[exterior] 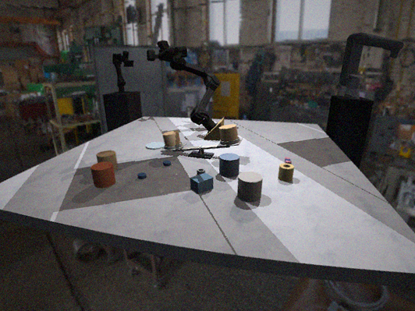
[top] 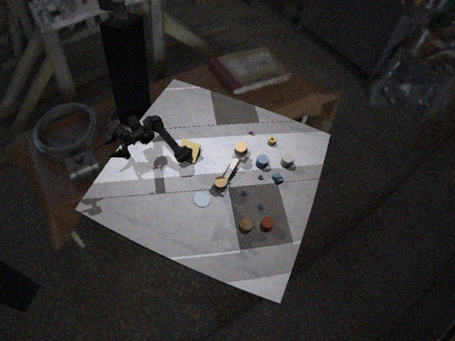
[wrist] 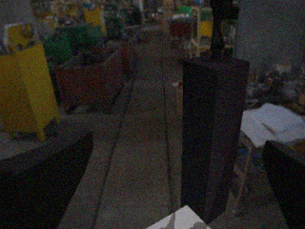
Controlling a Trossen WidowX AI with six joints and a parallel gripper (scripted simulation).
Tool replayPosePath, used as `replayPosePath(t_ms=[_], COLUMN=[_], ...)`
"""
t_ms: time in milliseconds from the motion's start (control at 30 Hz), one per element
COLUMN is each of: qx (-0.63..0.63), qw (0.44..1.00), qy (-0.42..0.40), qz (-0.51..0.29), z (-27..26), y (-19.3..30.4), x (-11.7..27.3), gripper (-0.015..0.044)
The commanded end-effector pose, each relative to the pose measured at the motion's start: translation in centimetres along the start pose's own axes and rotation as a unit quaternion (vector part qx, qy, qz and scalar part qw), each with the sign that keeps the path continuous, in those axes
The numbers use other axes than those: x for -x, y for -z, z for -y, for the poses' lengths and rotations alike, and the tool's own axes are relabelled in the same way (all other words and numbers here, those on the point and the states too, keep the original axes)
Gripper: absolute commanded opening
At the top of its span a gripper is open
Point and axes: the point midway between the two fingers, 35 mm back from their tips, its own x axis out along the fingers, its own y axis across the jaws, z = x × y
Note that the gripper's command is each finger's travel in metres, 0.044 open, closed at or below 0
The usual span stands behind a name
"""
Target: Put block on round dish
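Note:
Two like tan cups stand on the ends of the balance [top: 231,168] [exterior: 200,148]. One cup [top: 220,183] [exterior: 171,139] is at the end near the dish; the other cup [top: 240,148] [exterior: 229,134] is at the far end from it. I cannot tell surely which end hangs lower. No block shows; the cups hide what is under them. The pale round dish [top: 202,199] [exterior: 155,146] lies flat with nothing on it. My gripper [top: 114,146] [wrist: 177,144] is open and empty, raised well away from cups and dish; the wrist view shows floor and a dark pillar between its fingers.
A yellow wedge [top: 191,144] [exterior: 217,130] stands by the arm's base. Beyond the balance are a blue cylinder [top: 262,161] [exterior: 229,165], a grey cylinder [top: 287,160] [exterior: 250,187], a teal block [top: 277,178] [exterior: 202,183] and a yellow ring [top: 271,141]. A red cylinder [top: 267,223] [exterior: 103,174] stands beside a brown one [top: 245,224].

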Motion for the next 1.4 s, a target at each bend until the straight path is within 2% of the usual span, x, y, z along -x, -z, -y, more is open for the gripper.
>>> replayPosePath(t_ms=[0,300,733,1000,1367], qx=[0.001,0.019,0.045,0.042,0.035], qw=[0.999,0.987,0.957,0.919,0.849], qy=[-0.048,-0.155,-0.284,-0.385,-0.510], qz=[-0.012,-0.020,-0.034,-0.075,-0.136], z=[-3.6,-10.8,-18.9,-25.1,-31.2], y=[1.1,3.2,5.8,8.6,12.4], x=[-0.6,-0.5,2.0,6.2,14.0], gripper=[0.0440,0.0440,0.0440,0.0440,0.0440])
